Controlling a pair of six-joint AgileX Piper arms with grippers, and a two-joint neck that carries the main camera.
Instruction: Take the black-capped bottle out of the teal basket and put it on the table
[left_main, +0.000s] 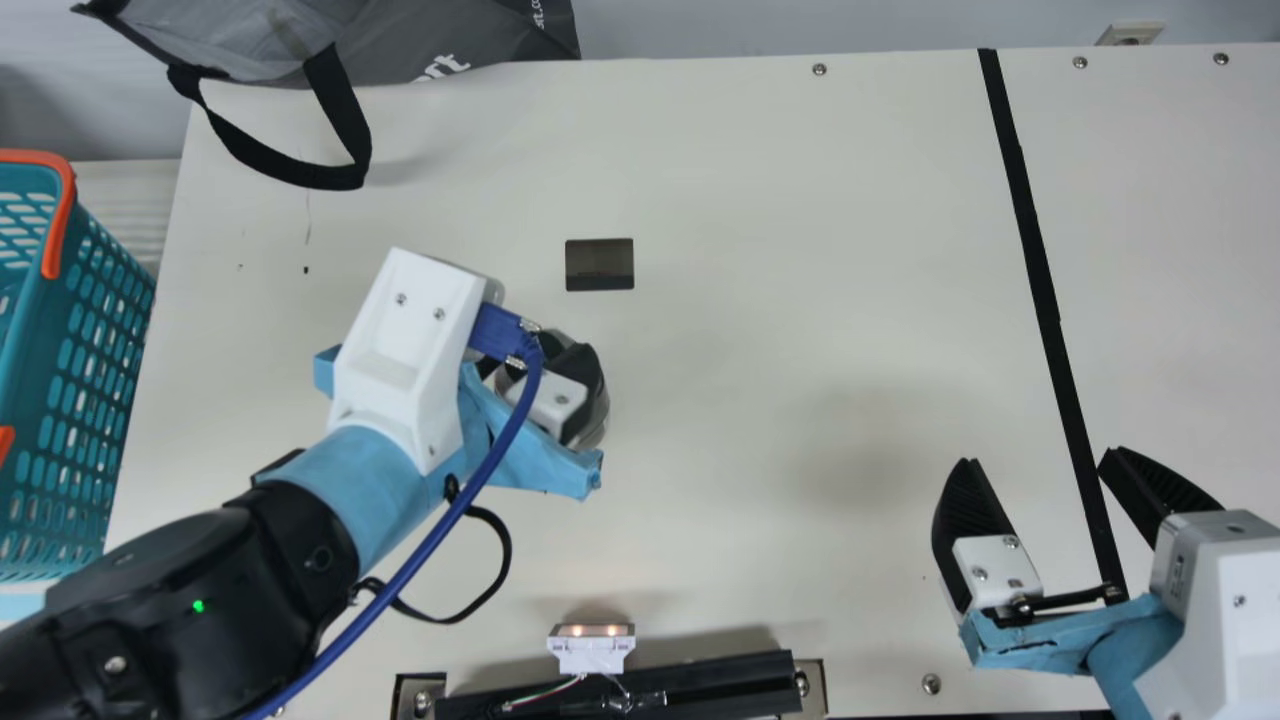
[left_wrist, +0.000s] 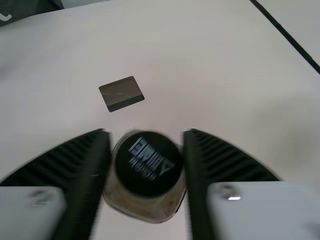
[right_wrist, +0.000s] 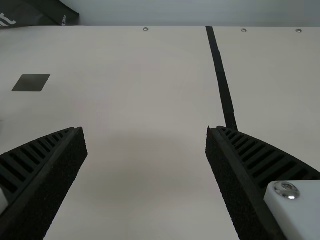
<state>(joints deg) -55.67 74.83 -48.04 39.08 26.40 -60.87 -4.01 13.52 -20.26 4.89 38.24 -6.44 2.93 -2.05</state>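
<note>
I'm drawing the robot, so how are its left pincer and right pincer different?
The left pincer has the black-capped bottle between its fingers, but the right pincer has nothing between its own. The left pincer's fingers are closer together, while the right pincer's are spread wide. Both have two black ribbed fingers.

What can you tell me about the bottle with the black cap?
The bottle has a round black cap with pale print and a clear-looking, rounded-square body, brownish in places. It looks roughly upright, seemingly pressed between the ribbed fingers of my left gripper. It is over or on the table; whether its base touches down, I can't tell.
</note>
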